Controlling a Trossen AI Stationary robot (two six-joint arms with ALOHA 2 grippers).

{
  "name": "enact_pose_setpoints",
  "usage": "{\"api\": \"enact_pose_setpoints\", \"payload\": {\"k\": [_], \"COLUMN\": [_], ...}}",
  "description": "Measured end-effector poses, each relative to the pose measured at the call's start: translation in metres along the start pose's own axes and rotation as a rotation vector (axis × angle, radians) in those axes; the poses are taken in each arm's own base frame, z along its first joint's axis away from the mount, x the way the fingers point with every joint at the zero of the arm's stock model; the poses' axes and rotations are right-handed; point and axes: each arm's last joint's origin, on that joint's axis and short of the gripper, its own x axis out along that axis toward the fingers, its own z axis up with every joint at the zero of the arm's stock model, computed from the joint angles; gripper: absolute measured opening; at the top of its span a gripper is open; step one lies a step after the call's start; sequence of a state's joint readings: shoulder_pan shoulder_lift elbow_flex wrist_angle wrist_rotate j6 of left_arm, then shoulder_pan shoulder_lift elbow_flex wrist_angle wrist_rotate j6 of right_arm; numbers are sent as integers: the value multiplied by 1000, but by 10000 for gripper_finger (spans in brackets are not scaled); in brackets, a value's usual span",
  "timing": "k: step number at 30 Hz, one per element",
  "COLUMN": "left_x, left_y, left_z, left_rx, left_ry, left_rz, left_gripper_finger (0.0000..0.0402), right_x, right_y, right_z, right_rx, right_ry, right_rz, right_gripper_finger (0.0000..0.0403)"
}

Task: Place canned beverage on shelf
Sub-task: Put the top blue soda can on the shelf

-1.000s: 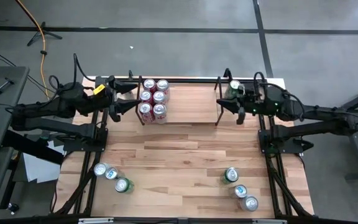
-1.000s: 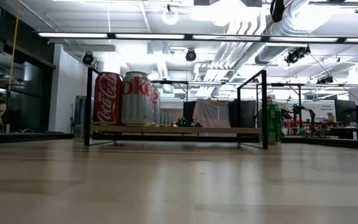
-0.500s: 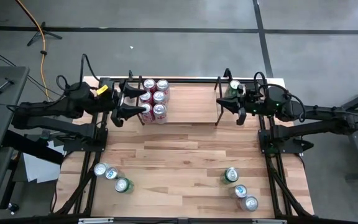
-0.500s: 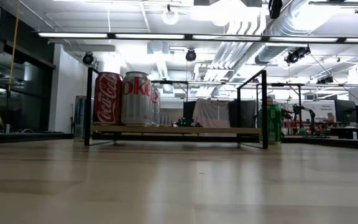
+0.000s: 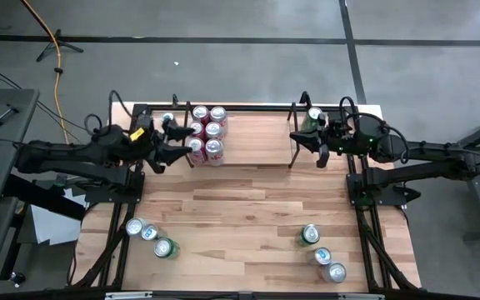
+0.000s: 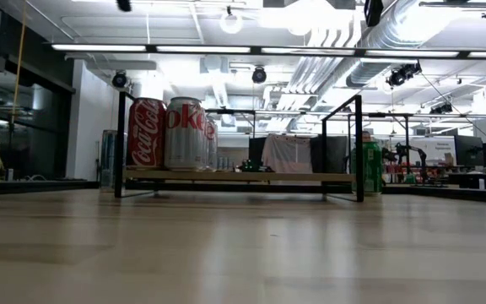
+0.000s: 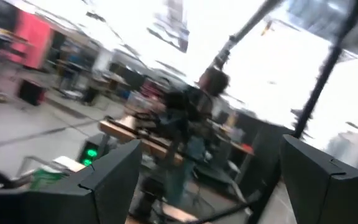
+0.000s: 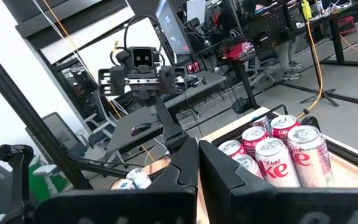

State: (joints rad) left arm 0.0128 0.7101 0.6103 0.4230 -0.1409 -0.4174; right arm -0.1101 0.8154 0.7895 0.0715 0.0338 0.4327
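Left claw (image 5: 176, 139) shifted closer to red cans (image 5: 206, 132) on shelf (image 5: 257, 150) since earlier frame; fingers spread wide, nothing between them. Right claw (image 5: 305, 142) parked at shelf's far end beside green can (image 5: 313, 117), pinched shut, empty. Loose cans (image 5: 150, 236) stand near worktop (image 5: 240, 217) front edge, more (image 5: 322, 252) opposite. Cans likely rigid, smooth, slippery, dentable; best gripped mid-body. Shelf middle open; thin rods border it.
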Motion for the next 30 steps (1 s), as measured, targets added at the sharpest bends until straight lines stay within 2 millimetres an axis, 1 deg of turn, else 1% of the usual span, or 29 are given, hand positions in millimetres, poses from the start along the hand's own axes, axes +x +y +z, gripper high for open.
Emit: {"api": "enact_pose_setpoints", "payload": {"k": [2,4,7,9,12,15,17,20,22,26,30], "left_x": [-6,-9,-10,-10,-15,-21,-24,-25,-21,-12,-4], "left_y": [2,5,11,18,34,52,64,84,96,118,137], "left_z": [5,13,29,38,46,47,46,38,32,25,19], "left_rx": [2,36,102,104,54,-31,-79,-112,-121,-126,-121], "left_ry": [-55,-88,-38,39,196,376,465,573,609,637,648], "left_rz": [112,260,534,707,971,1193,1313,1440,1498,1571,1626], "left_gripper_finger": [296,296,296,296,296,296,296,296,296,296,296], "right_x": [1,1,2,3,6,10,13,18,21,24,24], "right_y": [0,0,-1,-1,-2,-3,-4,-6,-7,-7,-7], "right_z": [0,-1,-1,-2,-4,-7,-10,-14,-16,-18,-18], "right_rx": [10,12,12,12,11,11,11,10,12,57,62], "right_ry": [1,5,6,13,22,38,51,73,83,93,92], "right_rz": [-1,-2,-3,-6,-10,-18,-24,-34,-39,-46,-47], "right_gripper_finger": [0,0,0,0,0,0,0,0,0,0,0]}}
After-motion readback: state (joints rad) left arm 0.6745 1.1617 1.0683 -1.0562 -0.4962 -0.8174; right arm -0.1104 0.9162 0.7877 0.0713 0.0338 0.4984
